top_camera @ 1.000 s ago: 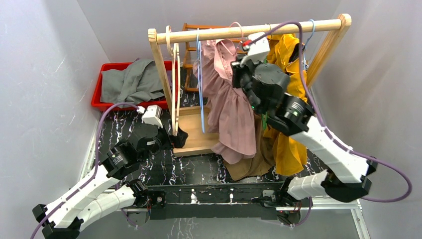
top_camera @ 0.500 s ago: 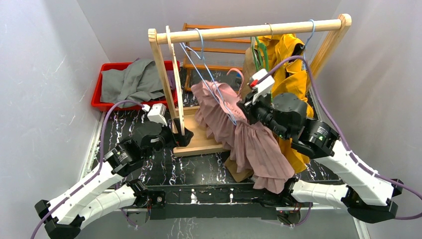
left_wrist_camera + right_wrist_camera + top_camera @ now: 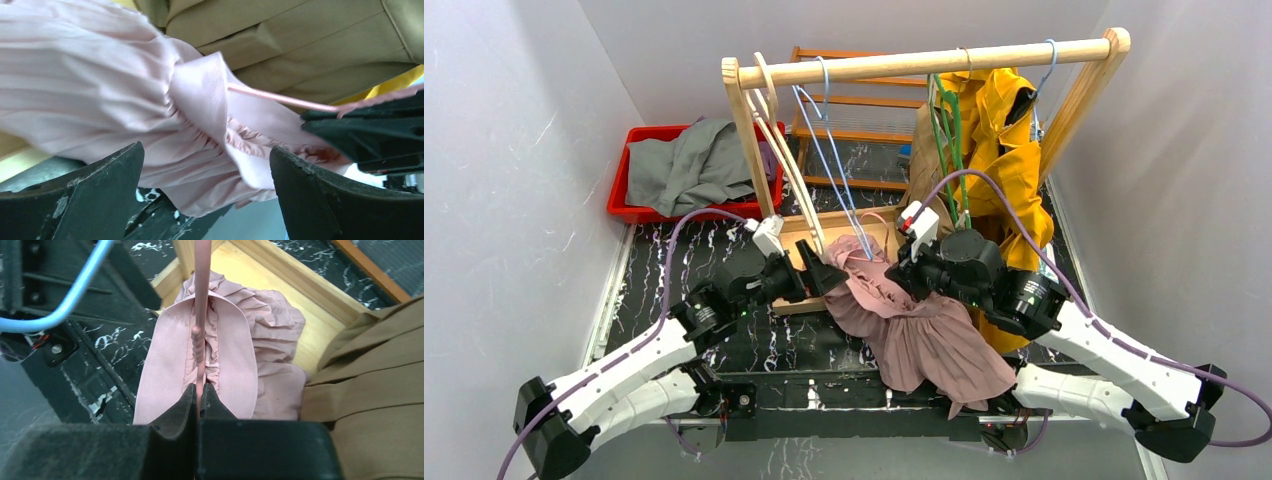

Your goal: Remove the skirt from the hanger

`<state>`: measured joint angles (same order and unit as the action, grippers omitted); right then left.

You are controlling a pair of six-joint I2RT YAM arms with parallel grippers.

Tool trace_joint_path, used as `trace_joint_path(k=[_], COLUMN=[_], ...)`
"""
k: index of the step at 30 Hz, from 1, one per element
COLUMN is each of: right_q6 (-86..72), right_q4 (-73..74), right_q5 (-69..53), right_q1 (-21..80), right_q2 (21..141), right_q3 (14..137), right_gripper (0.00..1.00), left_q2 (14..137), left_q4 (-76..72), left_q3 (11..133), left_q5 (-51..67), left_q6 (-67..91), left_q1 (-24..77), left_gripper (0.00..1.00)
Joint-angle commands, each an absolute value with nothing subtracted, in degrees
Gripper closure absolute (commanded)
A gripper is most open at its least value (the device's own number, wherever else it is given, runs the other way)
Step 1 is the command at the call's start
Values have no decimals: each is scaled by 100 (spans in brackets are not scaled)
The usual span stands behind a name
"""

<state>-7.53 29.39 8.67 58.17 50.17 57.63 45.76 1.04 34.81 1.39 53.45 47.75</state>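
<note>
right wrist: right gripper (image 3: 200, 396) clamps the pink hanger (image 3: 201, 295), likely bracing it so the wide-spread left gripper (image 3: 206, 172) can pull the skirt (image 3: 90, 100) off.

Crowded under rack
Left tool (image 3: 206, 150) hemmed by rack post (image 3: 751, 150), blue hanger (image 3: 82, 284), tan garment (image 3: 380, 390); left bench (image 3: 646, 268) open.

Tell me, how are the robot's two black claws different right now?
The left black two-finger gripper stands wide open, holding nothing; the right black two-finger gripper is shut on the thin pink wire hanger. The left faces the pleated pink skirt from the side; the right looks down on it. Both are close to the skirt.
</note>
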Motion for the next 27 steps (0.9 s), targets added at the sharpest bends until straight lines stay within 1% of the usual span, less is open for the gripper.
trace_joint_path(k=[1,7,10,11,13,14,17,18,21,22,23,24,25,27], right_q6=[-852,-976,-952,-947,-937,-940,-956,-976,-1034,-1058,-1096,-1124,-1152,-1162], right_q4=[1781,1377,1483,1510,1509,1453,1110,984,377,79,-110,-244,-360,-505], right_q5=[205,-71,-183,-181,-219,-226,-285,-336,-493,-559,-610,-622,-597,-446], right_q1=[5817,5819,5818,5818,5813,5817,5818,5825,5817,5820,5824,5826,5815,5825], right_q2=[4735,4589,4550,4510,4429,4383,4322,4357,4486,4529,4590,4649,4722,4885], right_q3=[5459,5184,5149,5136,5097,5059,4827,4763,4410,4249,4147,4086,4033,3962], right_gripper=[100,100,100,100,100,100,100,100,100,100,100,100,100,100], left_q2=[5026,5494,5551,5587,5653,5676,5707,5719,5718,5706,5702,5702,5704,5732], left_q4=[-742,522,1024,1213,1520,1571,1297,1198,1055,1017,990,985,977,774], left_q3=[3845,4380,4624,4713,4808,4804,4695,4665,4606,4580,4552,4533,4527,4520], left_q5=[644,-65,-589,-729,-959,-1010,-876,-811,-779,-798,-807,-822,-788,-547], left_q6=[5826,5710,5540,5497,5451,5464,5442,5445,5487,5473,5449,5435,5409,5255], left_q1=[4790,4790,4790,4790,4790,4790,4790,4790,4790,4790,4790,4790,4790,4790], left_gripper=[7,23,37,40,43,47,69,72,75,79,86,98,100,100])
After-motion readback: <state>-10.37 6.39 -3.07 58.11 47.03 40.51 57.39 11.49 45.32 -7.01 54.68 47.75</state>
